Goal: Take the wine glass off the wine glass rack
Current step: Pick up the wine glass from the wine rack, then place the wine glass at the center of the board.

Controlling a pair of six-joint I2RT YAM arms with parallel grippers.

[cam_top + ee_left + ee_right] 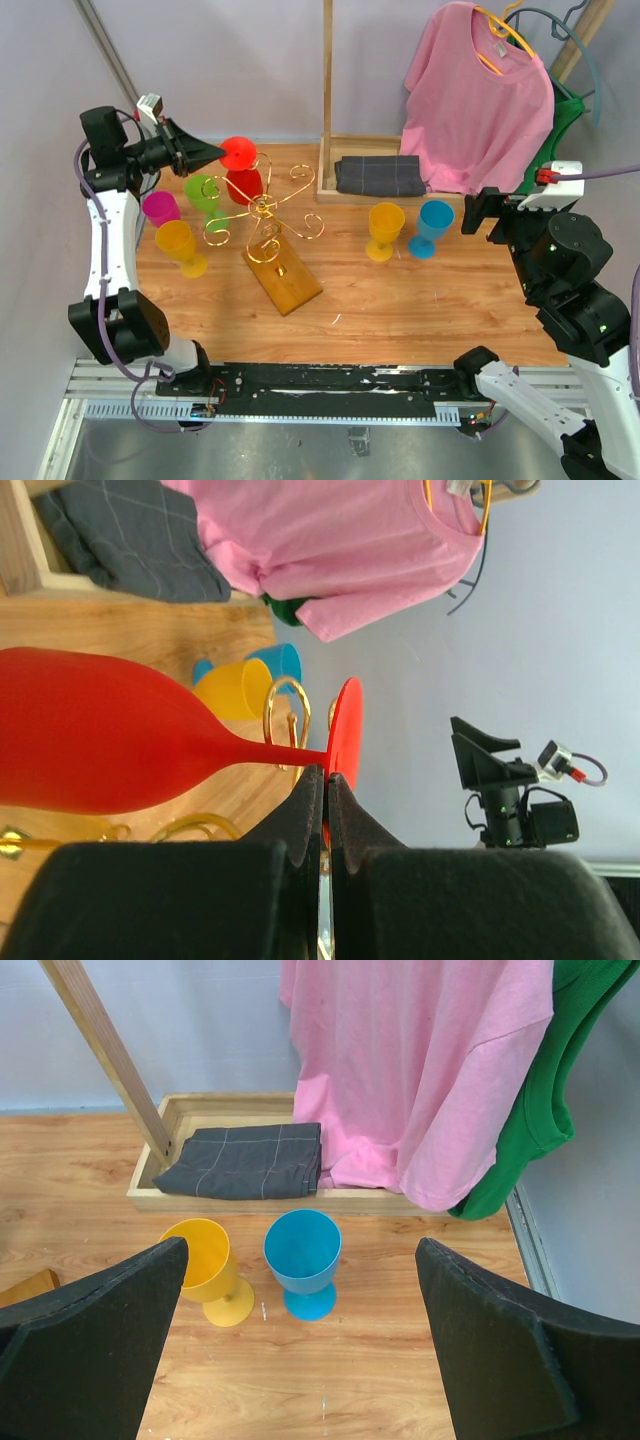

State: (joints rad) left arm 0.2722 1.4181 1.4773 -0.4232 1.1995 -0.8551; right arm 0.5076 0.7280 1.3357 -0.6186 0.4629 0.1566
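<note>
Black fingers (300, 810) of the left gripper (213, 153) fill the wrist view, pinched shut on the red wine glass (243, 172) right at its round foot. It hangs upside down on the wine glass rack (262, 210), stem threaded through a gold curl on the far-left side. Looks like light plastic, stiff, probably slick, so gripping the foot or stem seems smarter than the bowl. Can't tell whether the stem clears that curl yet. Right of the rack, the right gripper (482, 213) has its jaws wide open, holding nothing.
</note>
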